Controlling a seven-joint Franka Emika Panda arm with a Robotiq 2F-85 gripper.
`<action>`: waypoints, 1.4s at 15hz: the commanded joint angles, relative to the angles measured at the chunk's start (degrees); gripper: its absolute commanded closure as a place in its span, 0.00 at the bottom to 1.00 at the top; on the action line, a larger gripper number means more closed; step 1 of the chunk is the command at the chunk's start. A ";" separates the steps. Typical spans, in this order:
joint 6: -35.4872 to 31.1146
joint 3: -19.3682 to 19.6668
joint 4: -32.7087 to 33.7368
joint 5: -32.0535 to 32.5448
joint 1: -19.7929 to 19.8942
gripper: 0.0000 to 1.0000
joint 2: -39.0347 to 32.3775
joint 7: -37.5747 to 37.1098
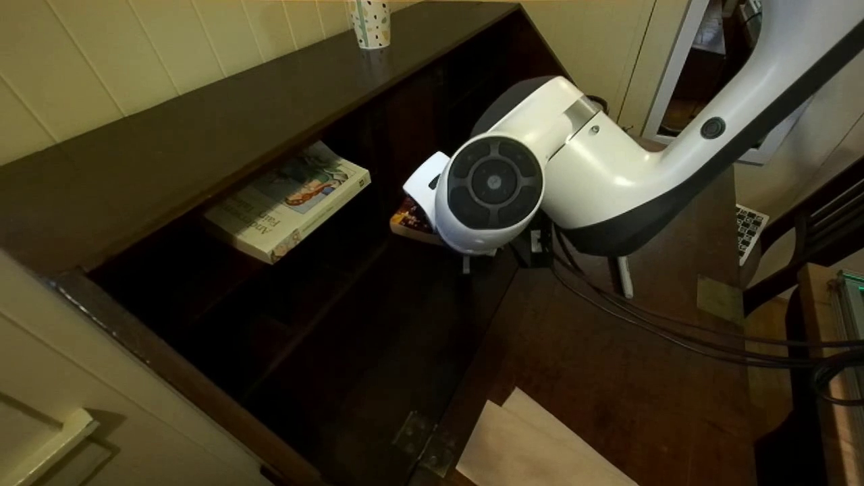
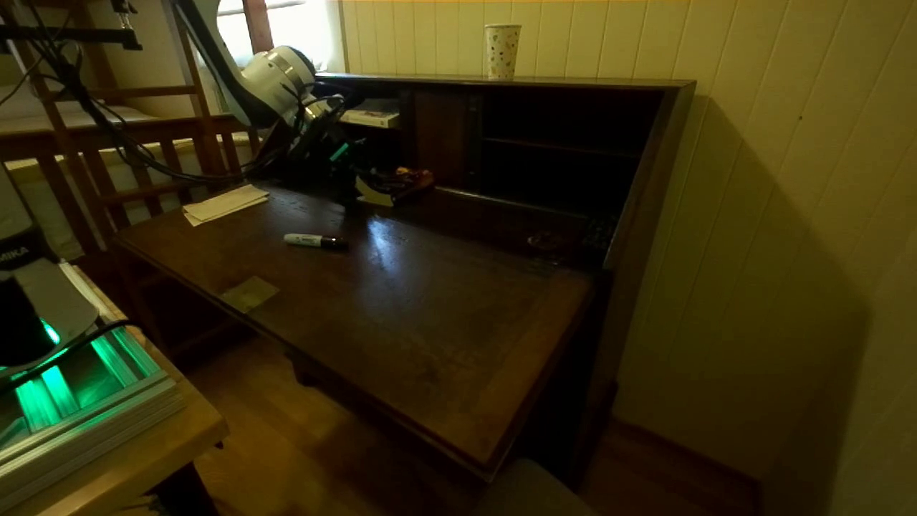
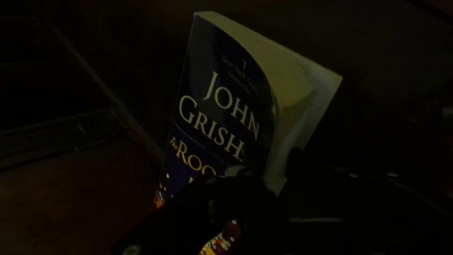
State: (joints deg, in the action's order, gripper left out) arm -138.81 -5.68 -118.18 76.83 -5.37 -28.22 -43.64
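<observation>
I hold a paperback (image 3: 223,102) pinched in my gripper (image 3: 270,165), bowing between its narrow-set jaws. Above the gripper's level, a white book (image 2: 370,118) lies inside the desk (image 2: 430,308) and a cup (image 2: 502,51) stands on top; a marker (image 2: 315,241) and some paper (image 2: 226,205) lie below.

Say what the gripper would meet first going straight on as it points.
Beyond the book held in the gripper, likely the dark inside of the desk; depth is unclear.

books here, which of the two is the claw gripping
The dark blue paperback with JOHN in big letters: the claw has it pinched. The pale book lies flat, cover up, apart from the claw.
</observation>
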 commanded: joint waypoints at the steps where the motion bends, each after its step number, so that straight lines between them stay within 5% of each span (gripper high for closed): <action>1: -10.43 -0.56 -2.07 -5.11 3.37 0.93 0.44 4.60; 8: -17.58 -2.04 -7.00 -6.72 3.72 0.93 4.98 6.53; 13: -16.29 -3.17 -8.92 -5.65 2.44 0.93 6.91 5.26; 21: -5.65 -2.51 -8.59 10.34 -5.82 0.93 9.03 -13.45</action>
State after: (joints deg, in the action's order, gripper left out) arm -149.37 -8.52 -125.81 81.28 -8.00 -21.02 -49.60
